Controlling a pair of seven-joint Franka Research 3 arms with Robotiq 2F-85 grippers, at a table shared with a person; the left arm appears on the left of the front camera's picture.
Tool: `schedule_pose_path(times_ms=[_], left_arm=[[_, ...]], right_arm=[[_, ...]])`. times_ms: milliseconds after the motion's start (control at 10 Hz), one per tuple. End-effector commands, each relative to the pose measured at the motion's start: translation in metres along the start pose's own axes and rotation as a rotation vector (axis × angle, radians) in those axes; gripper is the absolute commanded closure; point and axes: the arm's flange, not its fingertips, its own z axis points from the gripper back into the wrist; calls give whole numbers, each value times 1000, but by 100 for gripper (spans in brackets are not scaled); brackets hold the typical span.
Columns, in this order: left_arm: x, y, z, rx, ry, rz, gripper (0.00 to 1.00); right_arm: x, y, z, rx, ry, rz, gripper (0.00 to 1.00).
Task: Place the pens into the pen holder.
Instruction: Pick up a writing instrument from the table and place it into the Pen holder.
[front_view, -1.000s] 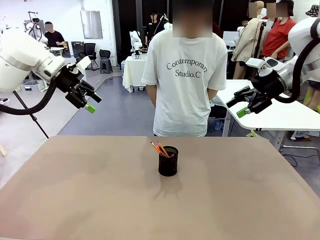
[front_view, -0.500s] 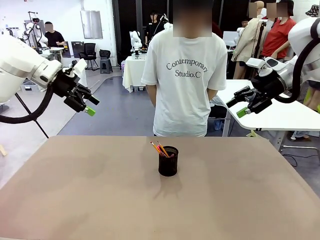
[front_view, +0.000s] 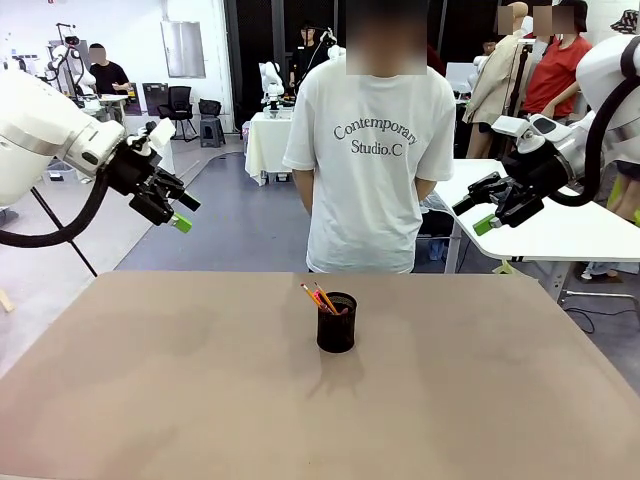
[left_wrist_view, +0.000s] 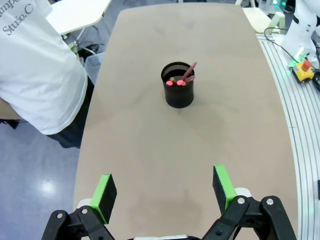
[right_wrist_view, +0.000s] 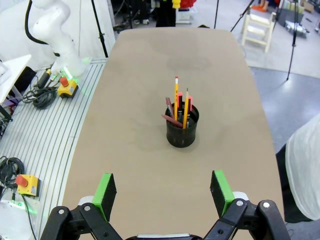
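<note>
Upright in the black mesh pen holder (right_wrist_view: 182, 129) at mid-table (front_view: 150, 400) stand two yellow pencils (right_wrist_view: 176, 95), one tip up, the other eraser up, beside a dark red pen (right_wrist_view: 170, 119) leaning aslant, while left gripper (front_view: 176, 211) and right gripper (front_view: 477, 215) hover empty, jaws spread wide, well above.

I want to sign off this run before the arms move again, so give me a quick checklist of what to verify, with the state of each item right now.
1. Yellow-orange pencils and dark red pen inside the black wire-mesh cylindrical pen holder: ok.
2. Pen holder upright near the middle of the brown table: ok.
3. No loose pens on the visible tabletop: ok.
4. Left gripper open, nothing between its green-padded fingers, raised above the table: ok.
5. Right gripper open, holding nothing, raised above the table: ok.
6. Person in the white T-shirt at the far edge, hands off the table: ok.
</note>
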Motion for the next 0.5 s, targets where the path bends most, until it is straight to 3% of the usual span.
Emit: schedule_pose_path(times_ms=[0,400], left_arm=[[0,1,3,-7,4,1,0],[0,1,3,-7,4,1,0]], right_arm=[[5,0,1,5,1,-14,0],[5,0,1,5,1,-14,0]])
